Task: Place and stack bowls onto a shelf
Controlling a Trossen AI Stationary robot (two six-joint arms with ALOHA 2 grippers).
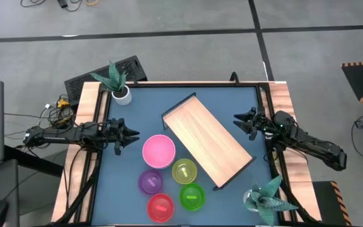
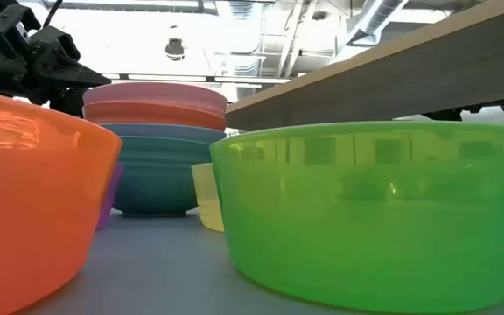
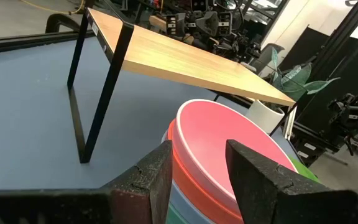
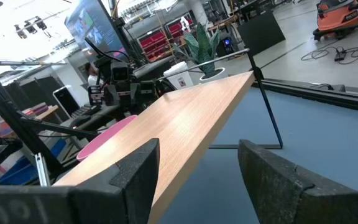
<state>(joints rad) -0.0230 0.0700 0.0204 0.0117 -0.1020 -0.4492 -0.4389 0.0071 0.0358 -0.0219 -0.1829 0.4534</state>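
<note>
The left tool (image 1: 131,135) hovers just beside the pink bowl (image 1: 159,151), jaws part open and gripping nothing, lined up on its rim, likely for a grasp. That bowl tops a nested stack near the shelf (image 1: 207,142), which stands bare at an angle mid-desk (image 1: 232,98). Purple (image 1: 150,182), yellow-green (image 1: 184,171), red (image 1: 161,207) and green (image 1: 192,197) bowls cluster nearby. The right tool (image 1: 241,120) waits open and empty at the shelf's far side. No readable writing shows.

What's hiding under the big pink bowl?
The pink bowl tops a stack: an orange-red bowl sits under it, then a blue one, then a teal one. Anything nested inside them is covered.
</note>
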